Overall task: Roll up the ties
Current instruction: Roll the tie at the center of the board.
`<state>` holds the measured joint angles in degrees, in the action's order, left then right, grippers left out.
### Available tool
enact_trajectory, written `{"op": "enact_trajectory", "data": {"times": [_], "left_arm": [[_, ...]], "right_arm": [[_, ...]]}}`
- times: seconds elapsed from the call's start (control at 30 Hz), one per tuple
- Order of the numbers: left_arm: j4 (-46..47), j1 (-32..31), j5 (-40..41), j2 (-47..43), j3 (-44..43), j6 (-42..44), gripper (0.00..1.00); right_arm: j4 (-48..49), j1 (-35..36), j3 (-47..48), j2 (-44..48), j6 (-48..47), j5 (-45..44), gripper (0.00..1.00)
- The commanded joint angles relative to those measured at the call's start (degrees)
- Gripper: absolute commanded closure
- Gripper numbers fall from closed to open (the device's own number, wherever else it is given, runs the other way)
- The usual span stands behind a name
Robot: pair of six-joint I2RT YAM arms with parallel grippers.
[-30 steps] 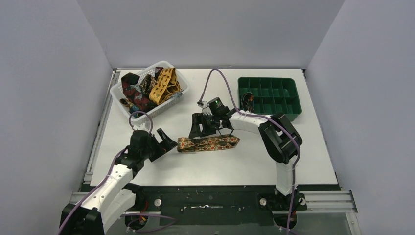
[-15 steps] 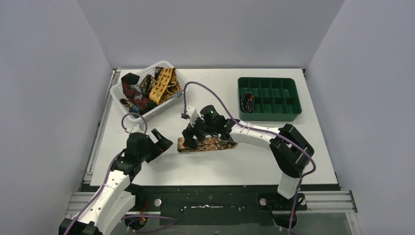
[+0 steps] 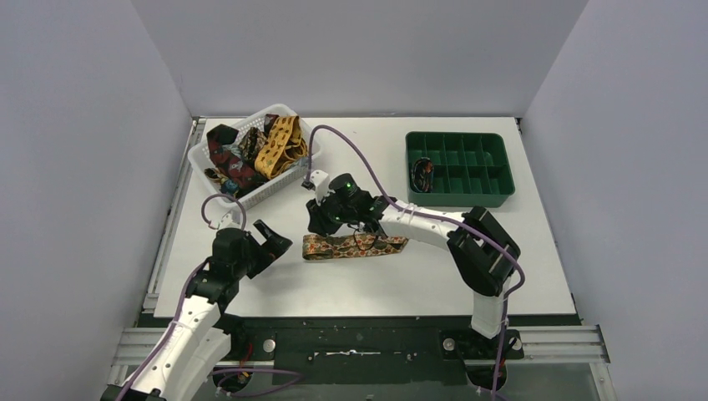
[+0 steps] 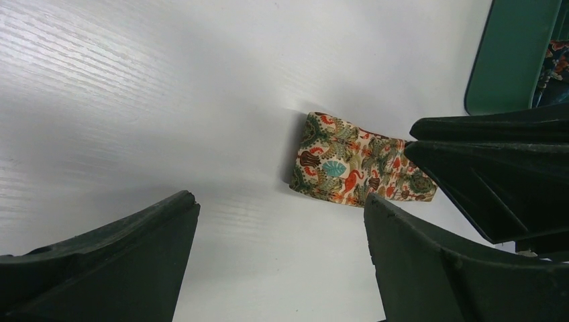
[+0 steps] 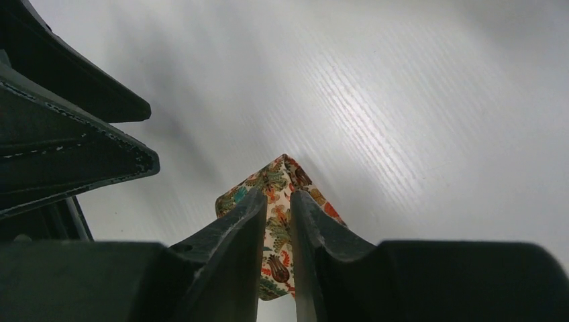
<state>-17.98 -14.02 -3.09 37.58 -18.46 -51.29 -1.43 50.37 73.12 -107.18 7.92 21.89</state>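
While a second ago the right gripper hung jaws apart over the 9 o'clock end of the brown-orange multicolour leaf-print fabric necktie, it has now closed above it. No coil formed yet. The necktie lies as a flat folded band at table centre, running 9 to 3 o'clock, its 9 o'clock end flat below the closed jaws. The left gripper is unchanged, jaws wide apart, empty, just off the 9 o'clock end. Loose ties fill the white plastic basket at 11 o'clock. One dark rolled tie sits in the green compartment tray at 1 o'clock.
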Motion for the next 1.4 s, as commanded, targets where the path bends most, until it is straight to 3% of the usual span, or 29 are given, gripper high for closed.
{"op": "enact_trajectory", "data": {"times": [0.0, 0.37, 0.6, 0.77, 0.83, 1.03, 1.2, 1.37], "left_arm": [[1.4, 0.6, -2.7, 0.6, -1.0, 0.2, 0.09], [1.8, 0.7, -3.5, 0.5, 0.1, 0.2, 0.09], [4.3, 0.7, -5.9, 0.6, 2.0, 0.6, 0.09], [6.8, 0.9, -7.8, 2.5, 2.1, 1.1, 0.09], [8.3, 0.9, -8.8, 3.6, 2.1, 1.5, 0.09], [14.8, 0.9, -12.1, 8.2, 2.6, 2.1, 0.09], [20.7, 1.0, -14.5, 13.2, 2.5, 2.2, 0.09], [24.6, 1.2, -16.7, 17.9, 2.2, 3.4, 0.09]], "right_arm": [[-0.7, 0.8, -0.1, 1.4, 7.2, -0.6, 0.78], [-2.7, 1.8, 0.7, -3.5, 10.9, 0.4, 0.79], [-6.4, 2.3, 1.9, -5.8, 11.2, -4.5, 0.8], [-7.0, 2.1, 4.2, -2.6, 11.0, -0.6, 0.71], [-7.6, 1.9, 4.3, -0.6, 10.9, 0.1, 0.63], [-9.2, -1.7, -2.4, 5.5, 19.2, -5.2, 0.42], [-1.2, -6.2, -13.0, 8.6, 29.0, 0.7, 0.41], [3.9, -6.7, -15.0, 7.6, 32.4, 5.2, 0.43]]}}
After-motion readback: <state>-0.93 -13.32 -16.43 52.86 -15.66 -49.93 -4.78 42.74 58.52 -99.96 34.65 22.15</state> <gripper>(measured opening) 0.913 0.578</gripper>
